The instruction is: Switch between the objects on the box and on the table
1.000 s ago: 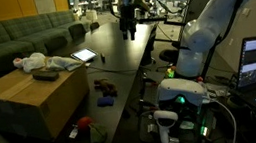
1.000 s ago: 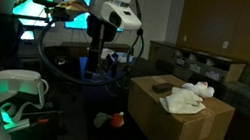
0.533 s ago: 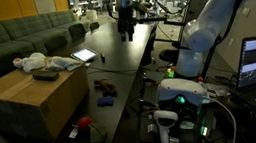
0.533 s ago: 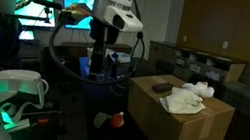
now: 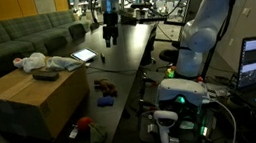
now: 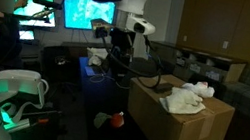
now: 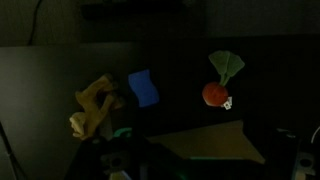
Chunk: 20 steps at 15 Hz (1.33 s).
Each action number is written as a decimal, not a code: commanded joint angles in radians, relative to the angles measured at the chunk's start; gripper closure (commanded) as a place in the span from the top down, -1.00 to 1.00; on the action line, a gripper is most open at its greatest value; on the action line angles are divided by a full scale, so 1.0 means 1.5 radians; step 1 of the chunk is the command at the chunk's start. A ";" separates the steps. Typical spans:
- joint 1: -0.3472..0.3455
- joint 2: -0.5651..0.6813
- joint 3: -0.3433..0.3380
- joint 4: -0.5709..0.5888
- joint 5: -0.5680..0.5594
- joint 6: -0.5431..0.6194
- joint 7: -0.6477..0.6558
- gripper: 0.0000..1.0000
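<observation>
Gripper above table, seemingly clear of box edge

cloth on box, block seemingly on table

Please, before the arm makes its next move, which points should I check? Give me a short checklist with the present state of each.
1. The tool is open, with nothing in it: ok.
2. The white cloth and the black bar lie on the box: ok.
3. The blue block and the lumpy item lie on the table: ok.
4. Both table objects show in the wrist view: ok.
5. The tool hangs directly above one of them: cannot tell.
</observation>
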 commanded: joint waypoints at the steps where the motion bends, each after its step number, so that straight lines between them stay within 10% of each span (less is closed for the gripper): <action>1: 0.021 0.092 0.025 0.075 -0.009 0.062 -0.018 1.00; 20: 0.017 0.512 0.071 0.388 -0.084 0.383 -0.024 1.00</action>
